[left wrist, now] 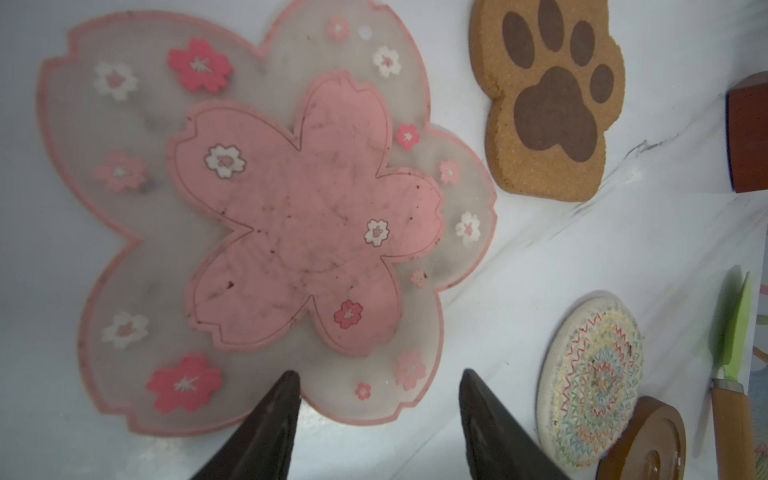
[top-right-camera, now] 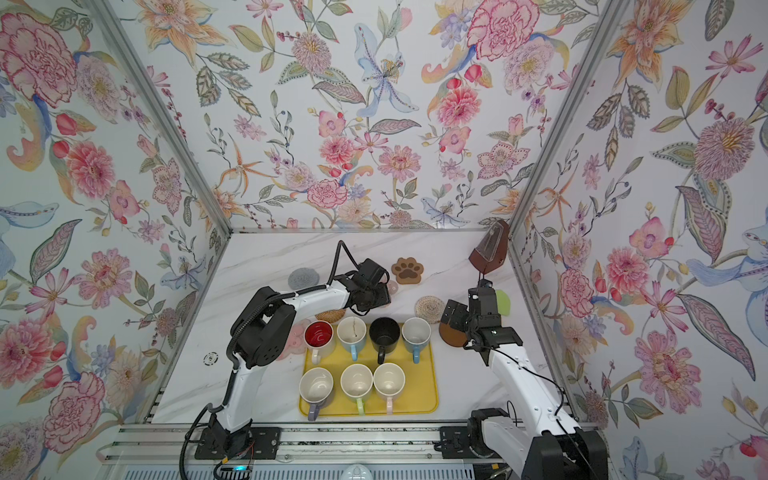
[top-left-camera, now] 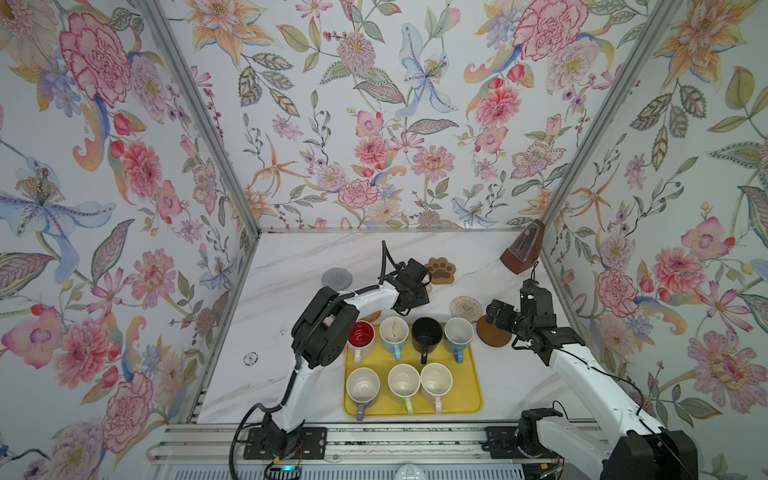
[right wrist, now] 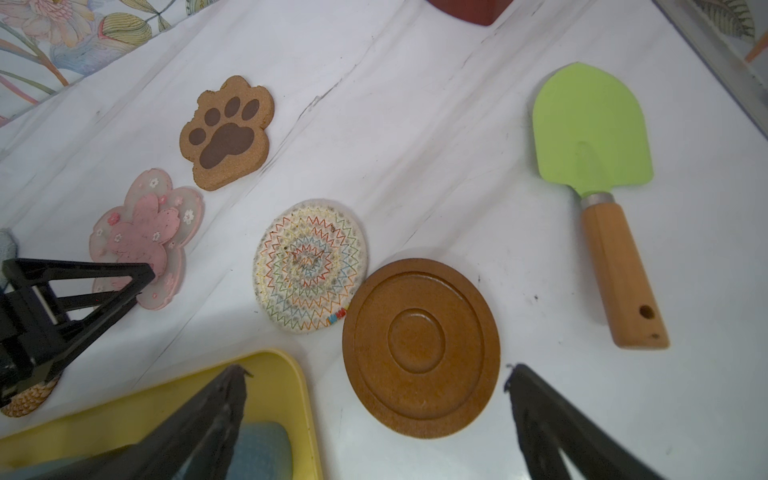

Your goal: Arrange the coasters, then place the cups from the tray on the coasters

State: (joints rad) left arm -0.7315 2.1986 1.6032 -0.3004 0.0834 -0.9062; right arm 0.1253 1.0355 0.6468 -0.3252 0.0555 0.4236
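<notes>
Several handled cups (top-left-camera: 394,332) stand on the yellow tray (top-left-camera: 466,388). Beyond it the coasters lie spread out: grey woven (top-left-camera: 336,278), brown paw (top-left-camera: 440,270), beige woven (top-left-camera: 465,307), dark wooden disc (top-left-camera: 494,336), and rattan (top-right-camera: 330,314) half hidden under the left arm. A pink flower coaster (left wrist: 291,232) lies flat under my left gripper (left wrist: 379,374), which is open, its tips over the coaster's near edge. Another pink flower (top-right-camera: 296,337) shows left of the tray. My right gripper (right wrist: 375,370) hangs wide open over the wooden disc (right wrist: 419,345), holding nothing.
A brown metronome (top-left-camera: 523,253) stands in the far right corner. A green trowel with wooden handle (right wrist: 594,137) lies right of the disc, close to the right wall. The tray's corner (right wrist: 286,374) sits beside the right gripper's fingers.
</notes>
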